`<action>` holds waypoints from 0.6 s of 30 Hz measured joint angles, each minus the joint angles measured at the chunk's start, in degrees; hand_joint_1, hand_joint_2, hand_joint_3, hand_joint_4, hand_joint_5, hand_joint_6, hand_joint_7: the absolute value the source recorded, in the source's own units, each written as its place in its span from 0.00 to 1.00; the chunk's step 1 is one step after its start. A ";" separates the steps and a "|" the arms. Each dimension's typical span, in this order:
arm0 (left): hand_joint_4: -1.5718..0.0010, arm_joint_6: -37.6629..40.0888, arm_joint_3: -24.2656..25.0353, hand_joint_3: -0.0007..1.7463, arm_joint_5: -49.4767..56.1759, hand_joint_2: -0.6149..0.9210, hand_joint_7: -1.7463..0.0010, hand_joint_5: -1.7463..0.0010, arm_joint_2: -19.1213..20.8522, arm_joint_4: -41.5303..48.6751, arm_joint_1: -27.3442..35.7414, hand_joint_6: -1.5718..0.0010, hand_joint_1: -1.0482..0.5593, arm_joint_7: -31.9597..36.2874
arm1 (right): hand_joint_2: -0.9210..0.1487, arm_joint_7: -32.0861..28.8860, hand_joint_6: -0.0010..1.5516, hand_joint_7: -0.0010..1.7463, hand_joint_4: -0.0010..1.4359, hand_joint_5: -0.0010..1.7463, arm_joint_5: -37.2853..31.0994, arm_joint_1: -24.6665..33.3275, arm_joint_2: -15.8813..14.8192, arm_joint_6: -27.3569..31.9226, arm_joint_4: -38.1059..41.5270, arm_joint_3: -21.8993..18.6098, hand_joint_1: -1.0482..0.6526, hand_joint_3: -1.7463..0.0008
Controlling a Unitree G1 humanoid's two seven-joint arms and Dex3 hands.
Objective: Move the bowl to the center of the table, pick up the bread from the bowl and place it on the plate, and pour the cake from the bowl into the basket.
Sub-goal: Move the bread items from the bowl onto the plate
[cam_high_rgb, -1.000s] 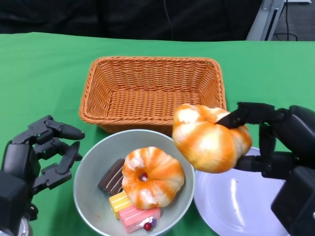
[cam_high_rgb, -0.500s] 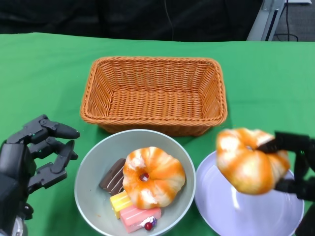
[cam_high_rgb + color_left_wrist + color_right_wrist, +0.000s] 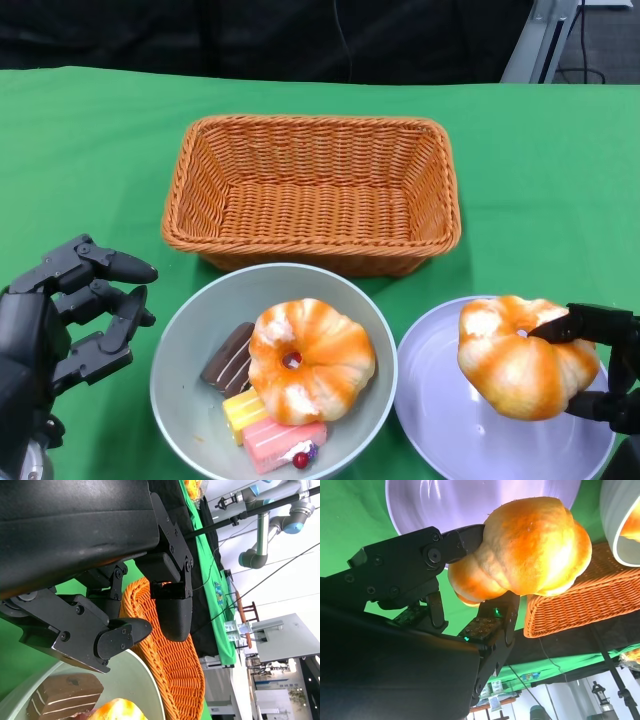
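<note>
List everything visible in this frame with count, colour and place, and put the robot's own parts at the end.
Table cloth: one, green, covers the whole table.
Basket: one, orange-brown wicker, rectangular, at the middle of the table, behind the bowl.
Bowl: one, grey-green, near edge, just in front of the basket.
Bread in bowl: one, orange and white, in the bowl.
Cake pieces: three, one brown, one yellow, one pink with red berries, in the bowl beside the bread.
Plate: one, pale lilac, right of the bowl.
Held bread: one, orange and white, over the plate.
Left hand: black, holds nothing, left of the bowl.
Right hand: black, grips the held bread.
</note>
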 measured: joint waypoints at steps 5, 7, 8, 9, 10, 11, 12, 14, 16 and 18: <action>0.51 -0.17 0.08 0.49 0.06 0.78 0.39 0.19 0.16 0.03 0.00 0.48 0.62 -0.02 | 0.00 -4.38 0.65 0.27 0.53 0.86 -2.38 -0.75 1.00 -0.93 5.97 3.03 0.54 0.96; 0.51 -0.38 0.10 0.50 0.06 0.78 0.39 0.19 0.22 0.09 0.00 0.48 0.63 -0.02 | 0.00 -6.12 0.65 0.26 0.53 0.86 -3.12 -1.34 1.32 -1.46 7.77 3.97 0.54 0.96; 0.51 -0.57 0.11 0.50 0.06 0.78 0.39 0.20 0.25 0.16 0.00 0.48 0.63 -0.03 | 0.00 -6.67 0.65 0.26 0.53 0.86 -3.41 -1.54 1.38 -1.51 8.43 4.26 0.54 0.96; 0.51 -0.68 0.13 0.50 0.05 0.78 0.39 0.20 0.30 0.25 0.00 0.48 0.63 -0.03 | 0.00 -7.22 0.65 0.25 0.53 0.86 -3.57 -1.70 1.38 -1.56 8.96 4.52 0.54 0.96; 0.51 -0.72 0.13 0.50 0.05 0.78 0.39 0.20 0.35 0.34 0.00 0.48 0.63 -0.03 | 0.00 -7.56 0.65 0.25 0.53 0.86 -3.62 -1.83 1.38 -1.56 9.36 4.76 0.54 0.96; 0.51 -0.74 0.14 0.50 0.05 0.78 0.39 0.20 0.37 0.41 0.00 0.48 0.63 -0.03 | 0.00 -7.76 0.65 0.25 0.53 0.86 -3.64 -1.87 1.38 -1.57 9.50 4.95 0.54 0.96; 0.51 -0.79 0.15 0.50 0.05 0.78 0.40 0.20 0.37 0.48 0.00 0.48 0.63 -0.03 | 0.00 -8.19 0.65 0.25 0.52 0.86 -3.70 -1.96 1.38 -1.59 9.69 5.33 0.54 0.96; 0.51 -0.97 0.15 0.50 0.05 0.78 0.40 0.20 0.38 0.54 0.00 0.47 0.63 -0.05 | 0.00 -8.80 0.65 0.25 0.52 0.85 -3.83 -2.18 1.49 -1.68 10.26 6.07 0.54 0.95; 0.51 -1.06 0.15 0.50 0.05 0.77 0.40 0.20 0.38 0.56 0.00 0.47 0.62 -0.05 | 0.00 -9.30 0.65 0.24 0.52 0.85 -3.89 -2.26 1.55 -1.68 10.76 6.44 0.54 0.95; 0.51 -1.05 0.20 0.50 0.03 0.77 0.40 0.20 0.40 0.57 0.01 0.48 0.61 -0.06 | 0.00 -10.57 0.65 0.24 0.52 0.83 -4.00 -3.21 1.81 -2.08 12.65 7.47 0.54 0.95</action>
